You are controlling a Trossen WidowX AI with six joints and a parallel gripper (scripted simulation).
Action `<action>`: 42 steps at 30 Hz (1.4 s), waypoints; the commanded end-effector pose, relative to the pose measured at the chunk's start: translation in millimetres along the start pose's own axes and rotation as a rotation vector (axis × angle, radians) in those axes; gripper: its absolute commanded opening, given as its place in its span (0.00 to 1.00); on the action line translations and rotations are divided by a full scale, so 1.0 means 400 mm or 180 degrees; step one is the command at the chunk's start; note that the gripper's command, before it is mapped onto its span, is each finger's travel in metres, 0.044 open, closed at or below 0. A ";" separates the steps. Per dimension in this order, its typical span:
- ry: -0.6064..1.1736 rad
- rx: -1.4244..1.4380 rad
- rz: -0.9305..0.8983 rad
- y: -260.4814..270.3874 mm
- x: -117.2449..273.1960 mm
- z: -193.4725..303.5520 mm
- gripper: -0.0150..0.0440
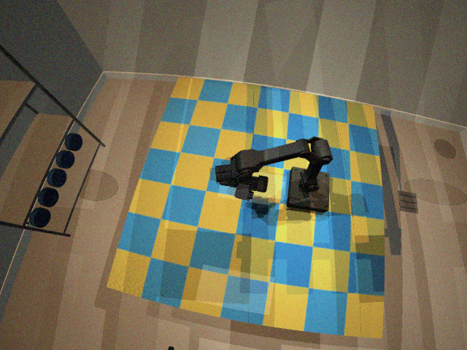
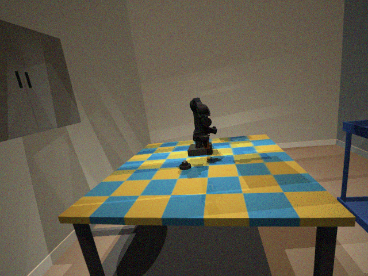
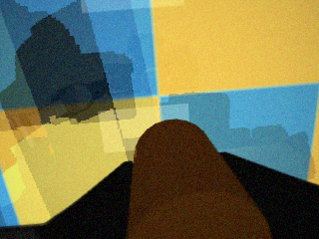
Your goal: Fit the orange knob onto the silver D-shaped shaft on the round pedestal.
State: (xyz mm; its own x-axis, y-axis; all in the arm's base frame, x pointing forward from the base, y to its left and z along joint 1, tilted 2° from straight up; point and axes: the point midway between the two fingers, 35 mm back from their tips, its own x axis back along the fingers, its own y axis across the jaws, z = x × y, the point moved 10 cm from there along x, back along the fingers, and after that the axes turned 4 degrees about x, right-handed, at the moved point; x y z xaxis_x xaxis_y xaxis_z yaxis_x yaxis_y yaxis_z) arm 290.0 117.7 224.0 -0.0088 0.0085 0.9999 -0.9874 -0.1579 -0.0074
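The orange knob [image 3: 179, 184] looks dark brown-orange in the wrist view and fills its lower middle. My gripper [image 3: 175, 165] [image 1: 244, 192] is shut on it, with a black finger on each side. The exterior view shows a small orange patch of the knob [image 2: 209, 146] in front of the arm's base, raised above the table. The dark round pedestal [image 2: 184, 166] stands on the table, left of and nearer that camera than the knob, with the short shaft [image 2: 184, 162] upright on top. The arm hides the pedestal in the top view. The knob's hole and the shaft's flat side cannot be made out.
The blue and yellow checkered table [image 1: 217, 211] [image 2: 190, 185] carries the arm's dark square base [image 1: 317, 201] [image 2: 194, 151]. A blue rack [image 2: 346, 166] stands on the floor beyond the table's right side in the exterior view. Patchy shadows cross the table.
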 end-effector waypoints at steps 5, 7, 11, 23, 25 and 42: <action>0.0001 0.0004 0.0005 -0.015 -0.016 0.055 0.25; 0.0003 0.0004 0.0005 -0.019 -0.020 0.070 0.25; 0.0006 0.0004 0.0006 -0.025 -0.029 0.101 0.25; 0.0020 0.0000 0.0010 -0.034 -0.056 0.194 0.25; 0.0022 -0.0002 0.0011 -0.035 -0.060 0.210 0.25; 0.0040 0.0000 0.0007 -0.025 -0.097 0.343 0.25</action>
State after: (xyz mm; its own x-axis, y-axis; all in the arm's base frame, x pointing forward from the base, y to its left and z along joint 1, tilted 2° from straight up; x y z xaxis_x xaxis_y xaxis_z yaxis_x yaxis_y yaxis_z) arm 321.5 -8.4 188.1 -0.0103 0.0160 0.9998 -0.9879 -0.1552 -0.0077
